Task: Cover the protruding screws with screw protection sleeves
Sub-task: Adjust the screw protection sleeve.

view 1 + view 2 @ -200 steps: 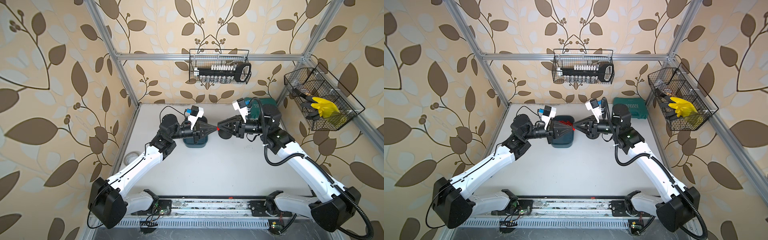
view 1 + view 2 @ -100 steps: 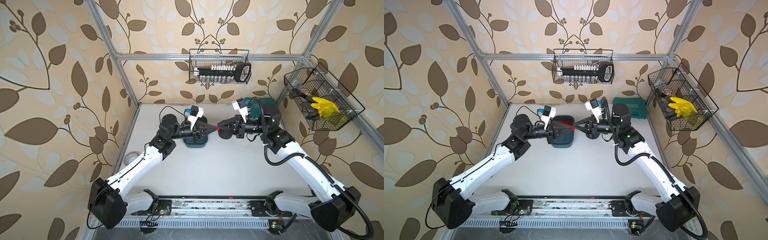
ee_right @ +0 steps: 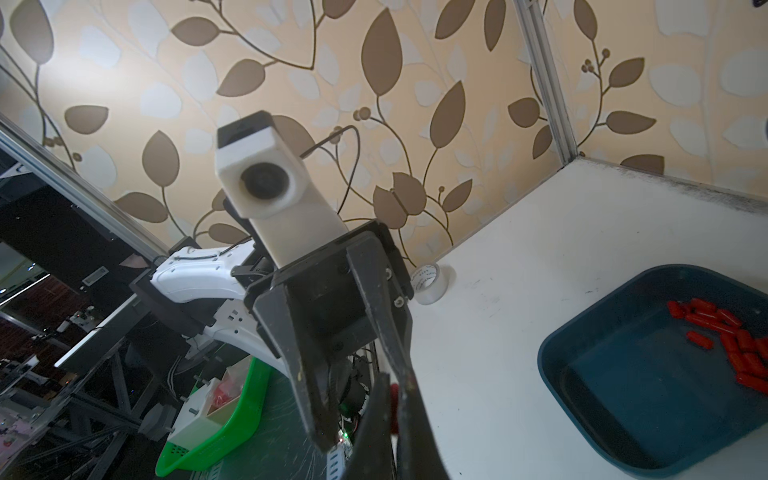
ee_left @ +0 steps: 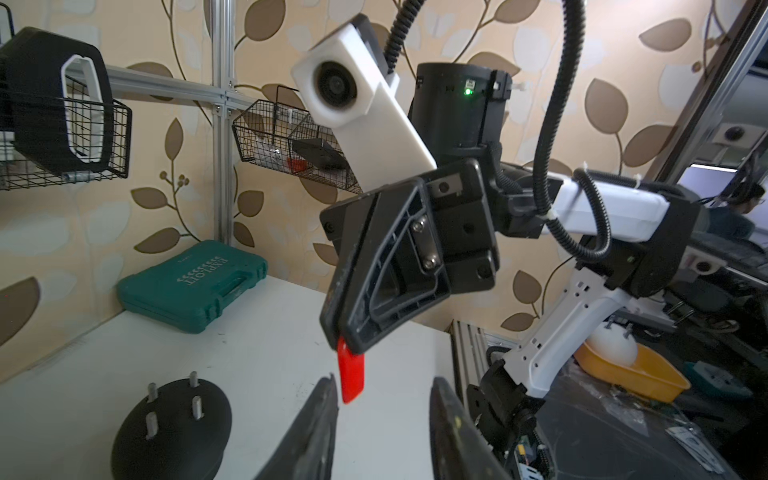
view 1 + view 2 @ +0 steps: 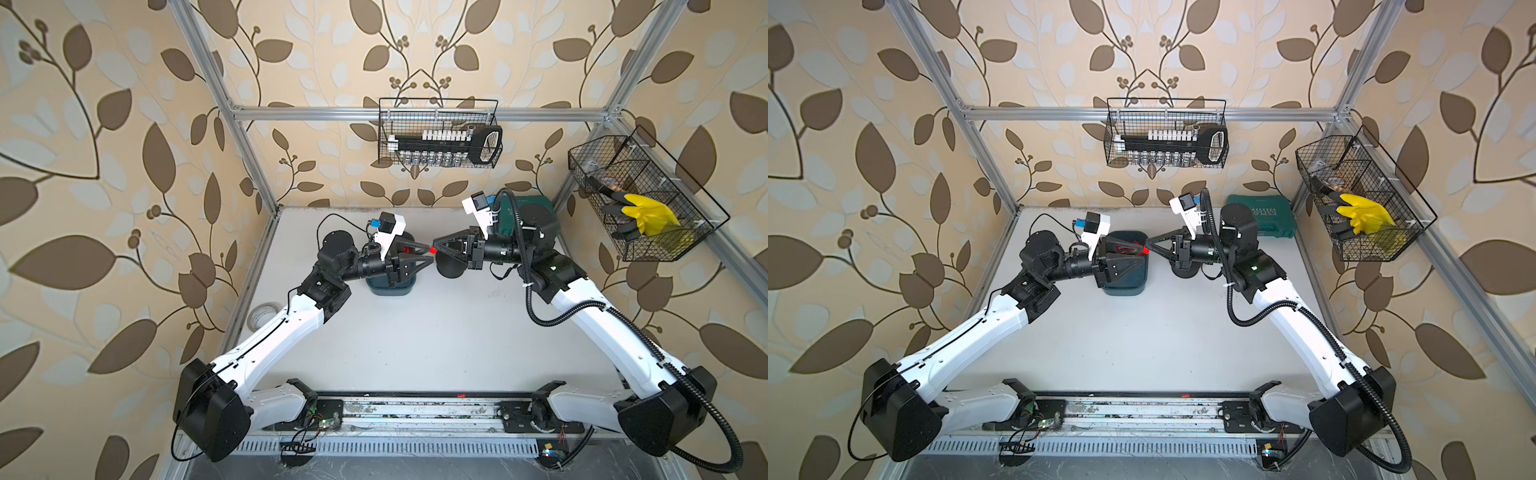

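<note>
The right jaws were clamped together on one end of a red sleeve (image 4: 350,376), which stuck out past their tip, held up above the bench (image 5: 415,332). The left jaws stood apart, meeting the right ones tip to tip. The sleeve's free end lay in the gap between the left arm's two fingers (image 4: 320,424), just beside one of them; whether it touched could not be told.

Under the right jaws a black dome (image 4: 174,440) sat on the bench. Four short silver screws (image 4: 196,405) stood upright on it, well below the held sleeve.

Under the left jaws was a dark blue tray (image 3: 552,353), with a heap of loose red sleeves (image 3: 731,336) lying in one end of it.

Farther out, a green case (image 4: 195,282) lay flat by the back wall. A roll of clear tape (image 3: 428,282) stood near the bench's left edge.
</note>
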You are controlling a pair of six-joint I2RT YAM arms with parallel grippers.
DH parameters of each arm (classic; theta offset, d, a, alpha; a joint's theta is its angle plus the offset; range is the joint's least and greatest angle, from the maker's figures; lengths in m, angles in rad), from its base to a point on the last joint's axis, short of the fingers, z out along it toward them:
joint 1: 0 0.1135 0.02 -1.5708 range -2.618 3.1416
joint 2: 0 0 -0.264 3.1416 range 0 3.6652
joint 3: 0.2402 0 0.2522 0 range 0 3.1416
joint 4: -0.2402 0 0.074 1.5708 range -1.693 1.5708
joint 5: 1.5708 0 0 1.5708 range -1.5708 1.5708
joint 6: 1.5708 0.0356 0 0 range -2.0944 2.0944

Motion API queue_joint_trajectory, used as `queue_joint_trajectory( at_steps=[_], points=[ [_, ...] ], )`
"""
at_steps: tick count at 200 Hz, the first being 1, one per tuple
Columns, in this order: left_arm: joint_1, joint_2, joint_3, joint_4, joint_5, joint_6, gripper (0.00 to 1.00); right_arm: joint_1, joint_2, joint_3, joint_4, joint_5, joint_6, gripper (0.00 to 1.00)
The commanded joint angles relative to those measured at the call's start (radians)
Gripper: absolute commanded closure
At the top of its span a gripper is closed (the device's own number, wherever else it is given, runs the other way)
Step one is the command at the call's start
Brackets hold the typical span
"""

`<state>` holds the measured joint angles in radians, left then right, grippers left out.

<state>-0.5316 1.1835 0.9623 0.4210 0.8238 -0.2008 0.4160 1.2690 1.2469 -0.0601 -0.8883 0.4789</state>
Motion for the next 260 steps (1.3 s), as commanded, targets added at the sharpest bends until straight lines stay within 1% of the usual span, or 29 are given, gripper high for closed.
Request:
queue_joint_trajectory(
  at_steps=[1,7,17,27,39,55,67,73,82,95,112,128,144,152,168,187,202,218,224,245,260],
  points=[
    [-0.009,-0.052,-0.035,0.006,-0.123,0.074,0.59,-0.003,0.021,0.069,-0.054,0.052,0.06,0.97],
    [-0.01,-0.056,-0.043,0.003,-0.145,0.086,0.56,-0.004,0.026,0.076,-0.068,0.067,0.07,0.97],
    [-0.013,-0.058,-0.05,-0.015,-0.165,0.129,0.54,-0.005,0.037,0.097,-0.123,0.105,0.081,0.97],
    [-0.025,-0.057,-0.048,-0.059,-0.224,0.175,0.47,-0.003,0.052,0.131,-0.197,0.141,0.094,0.97],
    [-0.045,-0.048,-0.035,-0.124,-0.309,0.223,0.47,0.007,0.064,0.151,-0.255,0.174,0.104,0.97],
    [-0.064,-0.035,-0.026,-0.153,-0.385,0.253,0.43,0.049,0.056,0.155,-0.317,0.297,0.077,0.98],
    [-0.07,-0.027,-0.032,-0.142,-0.395,0.264,0.39,0.088,0.047,0.16,-0.365,0.404,0.045,0.98],
    [-0.078,-0.024,-0.036,-0.133,-0.419,0.269,0.36,0.104,0.043,0.163,-0.382,0.453,0.038,0.98],
    [-0.086,-0.019,-0.041,-0.122,-0.429,0.276,0.35,0.129,0.034,0.153,-0.383,0.521,0.027,0.98],
    [-0.094,-0.008,-0.039,-0.119,-0.426,0.288,0.3,0.166,0.036,0.155,-0.397,0.581,0.011,0.98],
    [-0.095,0.001,-0.03,-0.131,-0.431,0.29,0.29,0.208,0.034,0.157,-0.407,0.649,-0.018,0.99],
    [-0.095,0.002,-0.034,-0.132,-0.436,0.292,0.3,0.225,0.032,0.154,-0.409,0.676,-0.029,0.99],
    [-0.095,0.005,-0.033,-0.129,-0.434,0.297,0.35,0.233,0.037,0.152,-0.407,0.671,-0.032,1.0],
    [-0.096,0.007,-0.032,-0.127,-0.432,0.296,0.39,0.238,0.038,0.152,-0.408,0.673,-0.035,1.0],
    [-0.099,0.011,-0.029,-0.125,-0.424,0.305,0.54,0.241,0.038,0.15,-0.408,0.672,-0.037,1.0],
    [-0.102,0.02,-0.019,-0.131,-0.428,0.306,0.58,0.244,0.034,0.147,-0.404,0.67,-0.037,1.0],
    [-0.105,0.027,-0.013,-0.131,-0.424,0.307,0.58,0.245,0.035,0.148,-0.402,0.667,-0.032,1.0],
    [-0.106,0.034,-0.006,-0.131,-0.413,0.307,0.48,0.248,0.032,0.139,-0.385,0.662,-0.024,1.0],
    [-0.106,0.038,-0.003,-0.134,-0.415,0.306,0.47,0.248,0.032,0.136,-0.383,0.661,-0.022,1.0],
    [-0.107,0.043,0.004,-0.138,-0.42,0.307,0.48,0.25,0.033,0.137,-0.381,0.657,-0.02,1.0],
    [-0.108,0.044,0.005,-0.136,-0.42,0.309,0.53,0.252,0.038,0.134,-0.38,0.653,-0.021,1.0]
  ],
)
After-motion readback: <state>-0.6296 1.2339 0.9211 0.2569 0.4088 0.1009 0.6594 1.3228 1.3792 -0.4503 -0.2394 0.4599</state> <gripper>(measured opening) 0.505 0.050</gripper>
